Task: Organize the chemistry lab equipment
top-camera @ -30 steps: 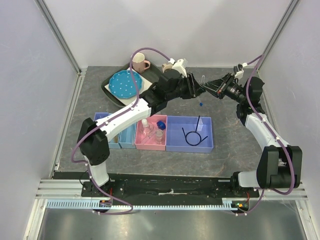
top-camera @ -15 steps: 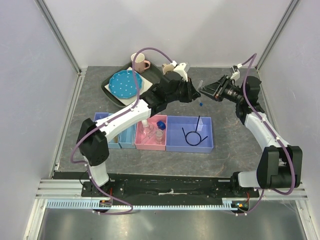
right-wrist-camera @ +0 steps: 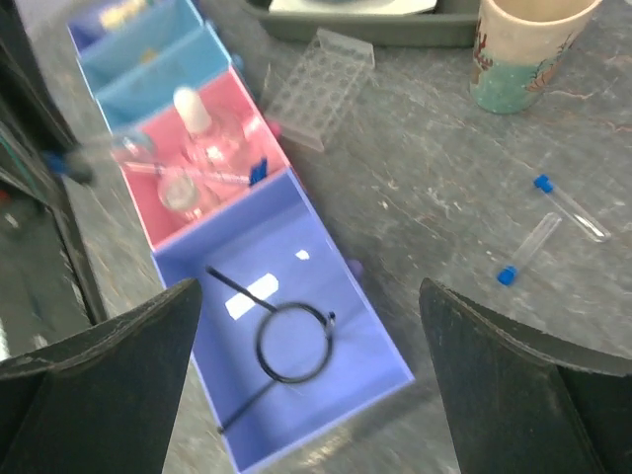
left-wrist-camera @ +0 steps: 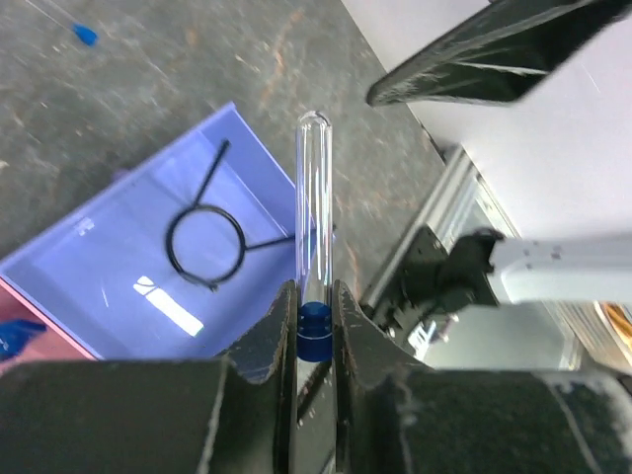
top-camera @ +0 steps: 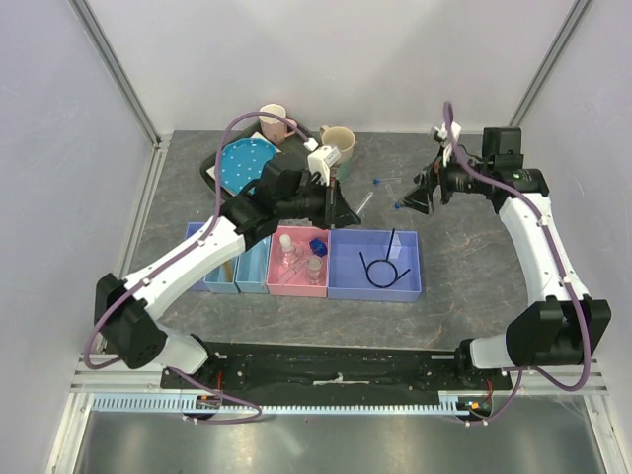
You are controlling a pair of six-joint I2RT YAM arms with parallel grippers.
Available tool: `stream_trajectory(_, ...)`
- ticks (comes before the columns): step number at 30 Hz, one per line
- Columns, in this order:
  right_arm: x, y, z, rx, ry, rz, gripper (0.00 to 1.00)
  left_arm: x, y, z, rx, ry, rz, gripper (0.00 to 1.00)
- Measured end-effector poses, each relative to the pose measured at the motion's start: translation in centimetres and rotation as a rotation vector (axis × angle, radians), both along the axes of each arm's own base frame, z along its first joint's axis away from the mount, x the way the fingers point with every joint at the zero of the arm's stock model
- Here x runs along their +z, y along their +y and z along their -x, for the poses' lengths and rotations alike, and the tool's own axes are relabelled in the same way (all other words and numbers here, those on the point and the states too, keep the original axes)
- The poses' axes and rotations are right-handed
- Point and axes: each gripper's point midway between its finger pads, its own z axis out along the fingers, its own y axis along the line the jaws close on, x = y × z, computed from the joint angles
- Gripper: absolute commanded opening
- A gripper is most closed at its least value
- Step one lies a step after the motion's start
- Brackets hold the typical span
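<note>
A clear test tube with a blue cap (left-wrist-camera: pixel 314 197) is clamped at its capped end in my left gripper (left-wrist-camera: pixel 314 306), which is shut on it. In the top view that gripper (top-camera: pixel 346 211) hangs over the seam between the pink bin (top-camera: pixel 299 289) and the purple bin (top-camera: pixel 375 293), the tube (top-camera: pixel 363 204) sticking out to the right. My right gripper (right-wrist-camera: pixel 308 286) is open and holds nothing; it hovers right of the tube (top-camera: pixel 410 196). A black looped wire (right-wrist-camera: pixel 293 341) lies in the purple bin. Small clear bottles (right-wrist-camera: pixel 197 148) fill the pink bin. Two more blue-capped tubes (right-wrist-camera: pixel 553 222) lie on the table.
A clear welled tray (right-wrist-camera: pixel 321 87) lies behind the pink bin. Two light blue bins (top-camera: pixel 237 276) stand left of it. The dark tray at the back left holds a blue dotted plate (top-camera: pixel 242 163), with a pink mug (top-camera: pixel 274 120) and a beige mug (top-camera: pixel 338 141) beside it.
My left gripper closed on the tube that the right one held, then carried it near and left over the bins. The right gripper opened wide and drew back.
</note>
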Motion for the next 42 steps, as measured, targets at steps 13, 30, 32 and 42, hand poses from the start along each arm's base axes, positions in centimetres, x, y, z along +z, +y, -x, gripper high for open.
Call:
stream_trajectory(13, -4.9, 4.9, 9.9, 0.731, -0.397, 0.236, 0.93, -1.0, 2.5, 9.1, -0.339, 0.264, 0.034, 0.02)
stream_trajectory(30, -5.2, 11.4, 14.3, 0.941, -0.467, 0.314, 0.31, -2.4, 2.8, 10.9, -0.406, 0.402, 0.016, 0.02)
stream_trajectory(32, -5.3, 11.6, 14.3, 0.936, -0.463, 0.325, 0.25, -2.7, 3.0, 10.8, -0.403, 0.41, 0.013, 0.02)
stream_trajectory(42, -5.6, 11.8, 14.2, 0.909, -0.433, 0.346, 0.09, -3.3, 3.9, 9.7, -0.353, 0.411, 0.014, 0.61)
